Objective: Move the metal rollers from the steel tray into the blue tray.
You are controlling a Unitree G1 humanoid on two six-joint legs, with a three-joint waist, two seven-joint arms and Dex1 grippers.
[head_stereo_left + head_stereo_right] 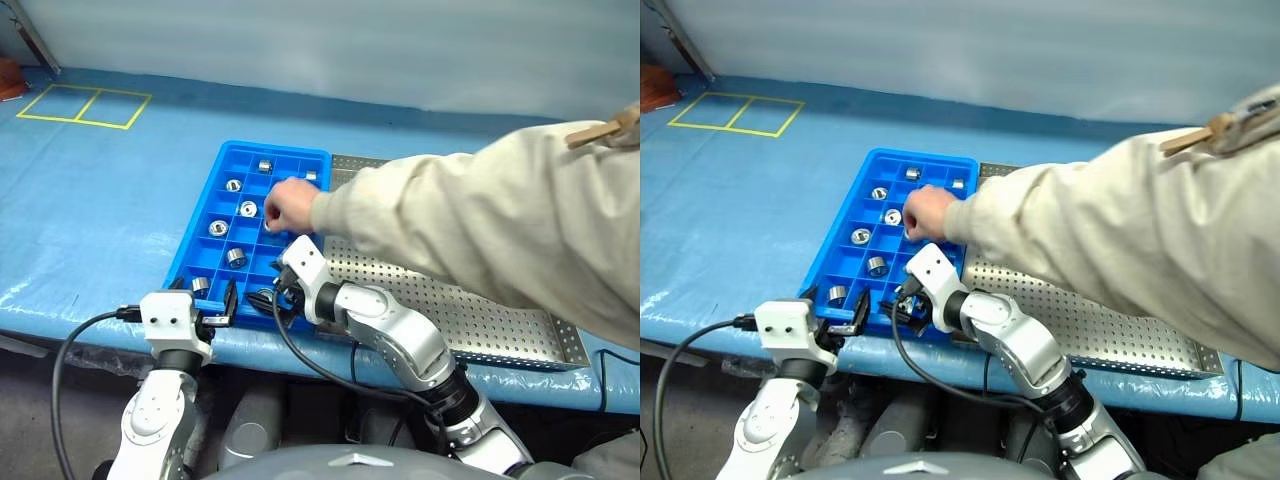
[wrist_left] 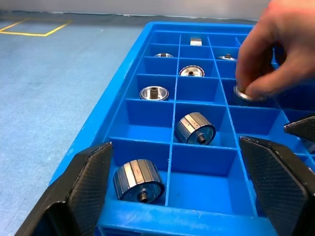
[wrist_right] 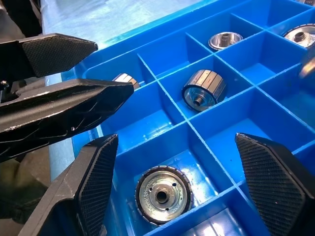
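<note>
The blue tray holds several metal rollers, among them one lying on its side and one standing on end. To its right lies the perforated steel tray. My left gripper is open at the blue tray's near left corner, with a roller in the cell just ahead. At the tray's near edge my right gripper is open above a cell where a roller rests flat, free of both fingers. A person's hand hovers over the blue tray, pinching a roller.
The person's cream sleeve stretches from the right across the steel tray and hides much of it. The pale blue table cover spreads to the left, with a yellow taped rectangle at the far left. A black cable hangs off the right arm.
</note>
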